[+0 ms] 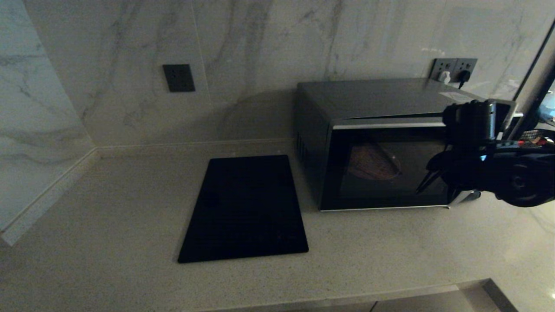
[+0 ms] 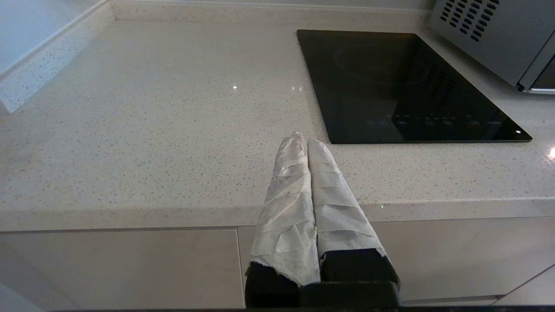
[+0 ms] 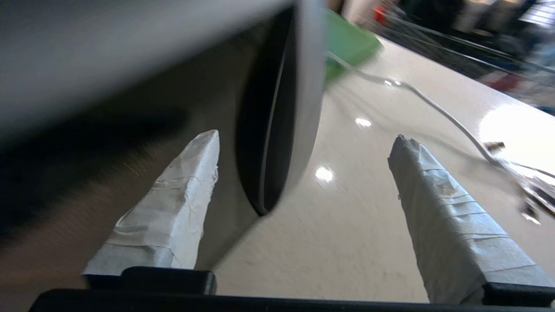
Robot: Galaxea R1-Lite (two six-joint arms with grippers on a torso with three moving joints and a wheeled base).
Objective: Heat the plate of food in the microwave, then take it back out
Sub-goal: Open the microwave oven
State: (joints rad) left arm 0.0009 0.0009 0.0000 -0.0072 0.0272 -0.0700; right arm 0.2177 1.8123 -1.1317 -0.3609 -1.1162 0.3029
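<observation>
The left end effector is nearest, parked low off the front edge of the tabletop with its two wrapped fingers pressed together, holding nothing. On the tabletop ahead of it lies a flat black panel, roughly at the centre of the head view. At about 3 o'clock in that view the right end effector hangs before the right part of the microwave, its fingers spread wide and empty; the wrist view shows the curved silver edge of the door between them, touching neither. The microwave stands at 2 o'clock from the panel, against the marble wall. Behind its dark glass a reddish shape shows dimly; whether it is the plate of food cannot be told. A wall socket sits farther back at 11 o'clock.
</observation>
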